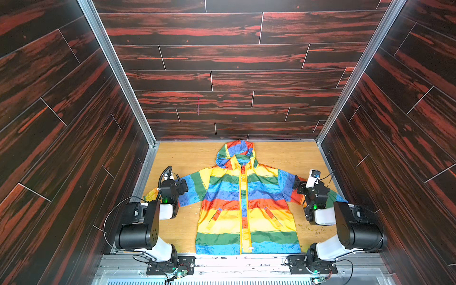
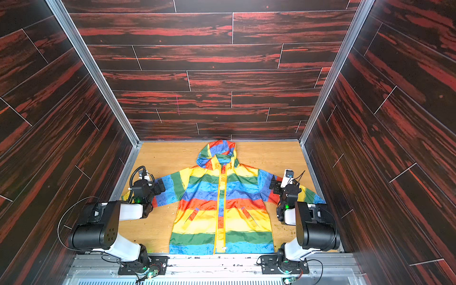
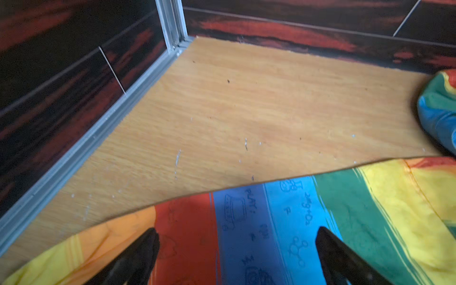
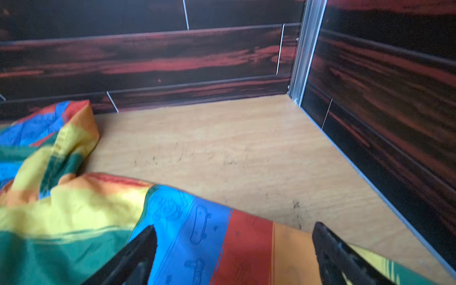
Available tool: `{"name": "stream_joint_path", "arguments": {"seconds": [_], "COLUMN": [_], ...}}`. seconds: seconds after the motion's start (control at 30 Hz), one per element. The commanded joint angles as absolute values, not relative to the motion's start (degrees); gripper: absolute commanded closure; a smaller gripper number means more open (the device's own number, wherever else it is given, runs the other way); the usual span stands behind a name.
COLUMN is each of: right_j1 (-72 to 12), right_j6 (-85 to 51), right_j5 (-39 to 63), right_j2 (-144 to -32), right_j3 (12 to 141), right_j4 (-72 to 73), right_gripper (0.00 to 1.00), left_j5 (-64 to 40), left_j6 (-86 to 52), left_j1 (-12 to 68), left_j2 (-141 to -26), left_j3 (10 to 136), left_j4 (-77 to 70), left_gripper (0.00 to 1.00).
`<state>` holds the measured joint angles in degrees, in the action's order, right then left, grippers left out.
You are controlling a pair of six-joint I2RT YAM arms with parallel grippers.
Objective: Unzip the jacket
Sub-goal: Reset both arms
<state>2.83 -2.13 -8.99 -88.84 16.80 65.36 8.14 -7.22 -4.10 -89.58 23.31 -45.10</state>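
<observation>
Low in the centre of both top views, spread flat and front up on the counter (image 1: 177,160): the jacket (image 1: 222,222) (image 2: 197,222), hem at the near edge. Closed up the middle by the yellow zipper (image 1: 243,209), from hem to collar as far as can be told. Slanted pockets (image 1: 216,214) on either side of it, from the red band down into the lower yellow band.

Further up, left of frame: the left hand (image 1: 183,186) (image 3: 237,232), jaws wide apart, gripping nothing, over the red and blue bands of a sleeve (image 3: 246,222); contact with the cloth not discernible. Right of frame: the right hand (image 1: 297,183) (image 4: 234,227), likewise spread and empty, over the blue and red bands of the other sleeve (image 4: 246,246).

Farthest, the hood (image 1: 234,151), tip against the dark back wall (image 1: 234,118).
</observation>
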Motion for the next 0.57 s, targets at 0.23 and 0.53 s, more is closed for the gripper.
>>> {"name": "stream_joint_path", "arguments": {"seconds": [0.23, 0.53], "right_j1": [2.9, 3.6], "right_j6": [-2.8, -3.1], "right_j5": [-7.6, -6.1], "right_j2": [-89.6, -89.5], "right_j3": [17.3, 17.5], "right_j4": [66.4, 65.7], "right_gripper": [0.01, 0.01], "left_j5": [9.1, 9.1], "left_j6": [-6.5, -6.5], "left_j1": [-3.8, -3.9], "left_j2": [-87.9, -88.1], "left_j3": [24.1, 24.2], "left_j4": [-46.8, -46.7], "left_gripper": [0.00, 0.00]}}
